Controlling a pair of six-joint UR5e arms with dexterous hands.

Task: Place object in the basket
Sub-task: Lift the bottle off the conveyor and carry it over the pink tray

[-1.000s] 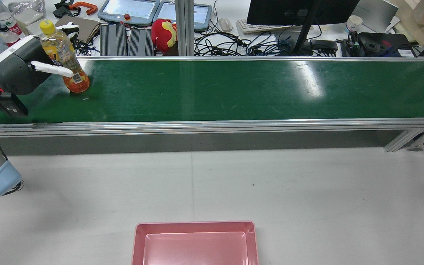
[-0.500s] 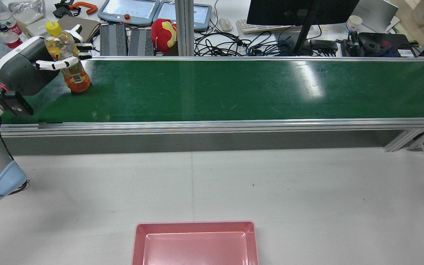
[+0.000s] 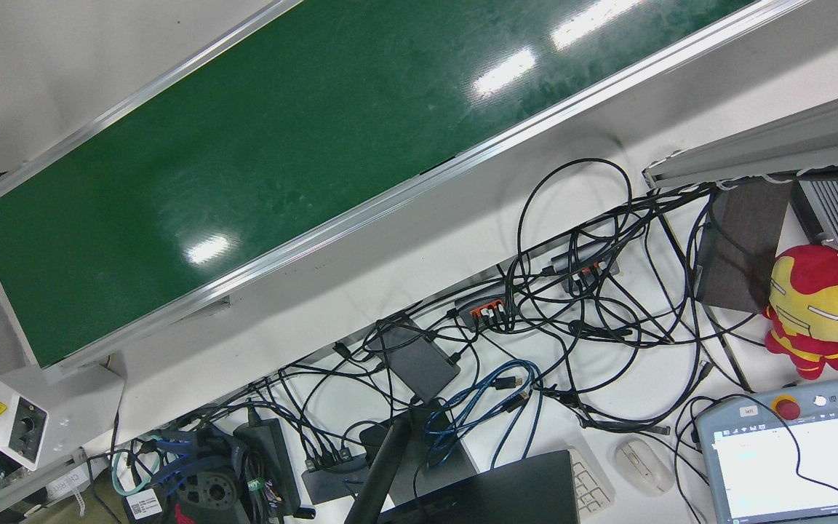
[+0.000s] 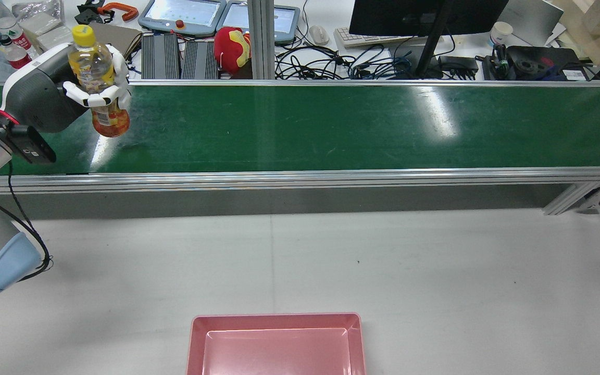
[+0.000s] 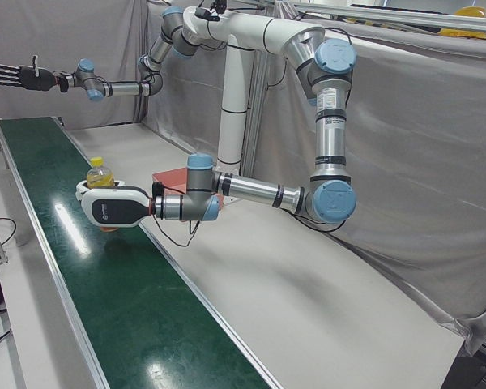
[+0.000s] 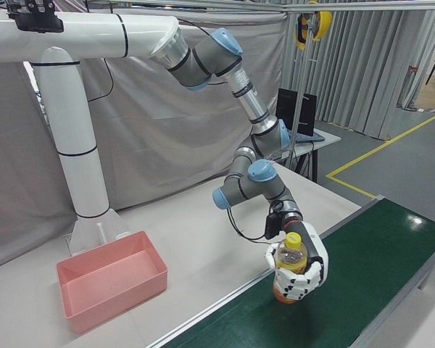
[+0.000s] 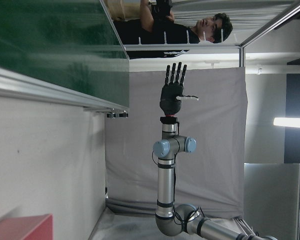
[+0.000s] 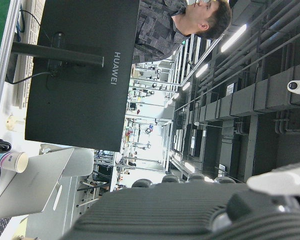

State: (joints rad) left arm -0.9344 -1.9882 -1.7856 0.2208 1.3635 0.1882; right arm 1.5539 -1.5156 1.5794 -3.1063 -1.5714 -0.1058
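A clear bottle of orange drink with a yellow cap (image 4: 89, 60) is in my left hand (image 4: 45, 101), whose white fingers (image 4: 97, 96) are wrapped round its middle. The hand holds it upright, just above the left end of the green conveyor belt (image 4: 331, 125). The bottle (image 6: 290, 255) and left hand (image 6: 301, 279) also show in the right-front view, and the bottle (image 5: 100, 174) in the left-front view. The pink basket (image 4: 274, 316) sits empty on the white table at the near edge. My right hand (image 5: 20, 75) is raised high over the belt's far end, fingers spread and empty.
Behind the belt lies a cluttered desk with cables (image 4: 331, 65), teach pendants (image 4: 183, 15), a red plush toy (image 4: 232, 49) and a monitor (image 4: 425, 15). The white table (image 4: 435, 271) stretches between the belt's aluminium rail (image 4: 300, 179) and the basket.
My left hand has closed its fingers round the bottle, which stood on the belt, and has raised it slightly and shifted it a little to the right.
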